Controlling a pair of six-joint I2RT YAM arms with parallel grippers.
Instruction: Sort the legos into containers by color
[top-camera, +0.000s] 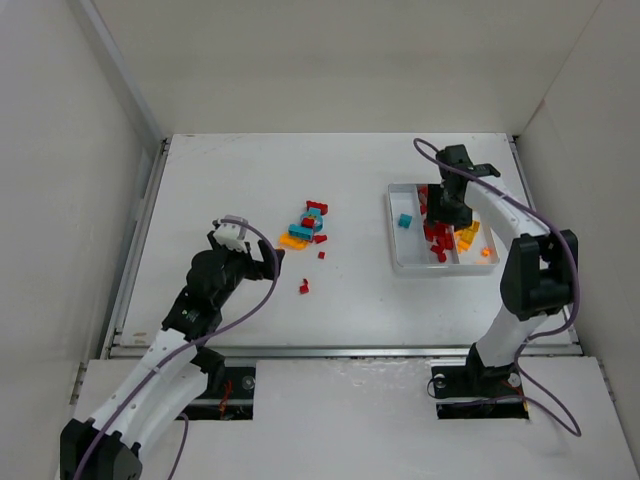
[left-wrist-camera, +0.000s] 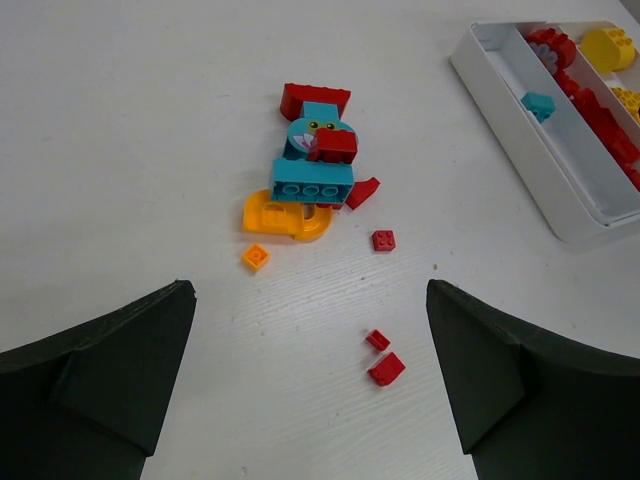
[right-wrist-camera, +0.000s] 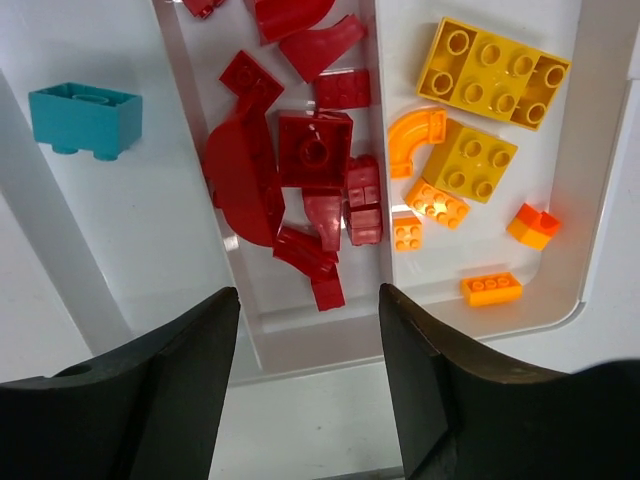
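Right hand (right-wrist-camera: 305, 295) spread, seemingly empty, above red legos (right-wrist-camera: 315, 150); left hand (left-wrist-camera: 308, 290) spread wide.

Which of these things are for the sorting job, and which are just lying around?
For the job: the loose legos on the table, the white tray, the sorted legos inside it.
Just there: the purple cable on the arm, the white walls.

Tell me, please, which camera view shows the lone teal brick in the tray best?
The right wrist view: the teal brick appears large and sharp, alone in its compartment of the tray. The top external view shows only a small teal dot there; the left wrist view shows it small, near the frame's upper right edge.
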